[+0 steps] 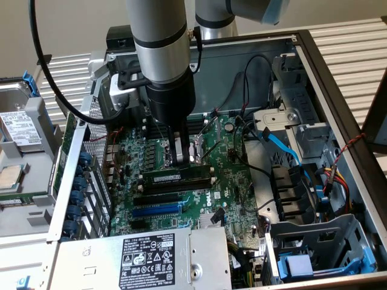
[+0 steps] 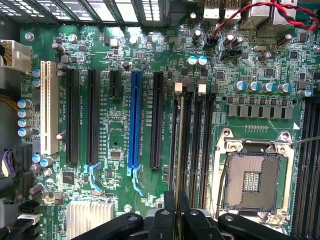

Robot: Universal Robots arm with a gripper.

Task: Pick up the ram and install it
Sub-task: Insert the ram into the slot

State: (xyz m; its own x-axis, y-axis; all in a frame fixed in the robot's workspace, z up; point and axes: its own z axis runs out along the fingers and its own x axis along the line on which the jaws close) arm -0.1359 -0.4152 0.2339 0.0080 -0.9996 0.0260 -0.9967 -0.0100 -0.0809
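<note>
The ram (image 1: 166,177) is a long dark-green stick with a small white label. It is held on edge just above a black memory slot (image 1: 181,184) of the green motherboard (image 1: 236,181), inside the open computer case. My gripper (image 1: 179,162) comes straight down onto its upper edge, fingers drawn close together. In the wrist view the ram (image 2: 180,145) shows edge-on as a thin line along the first memory slot. That line runs in between my gripper (image 2: 176,207) fingertips, which are shut on it.
More black memory slots (image 2: 200,145) lie beside the ram, then the open CPU socket (image 2: 252,180). A blue expansion slot (image 2: 134,120) and black ones lie on the other side. Cables (image 1: 281,148), drive cages and a power supply (image 1: 151,257) crowd the case edges.
</note>
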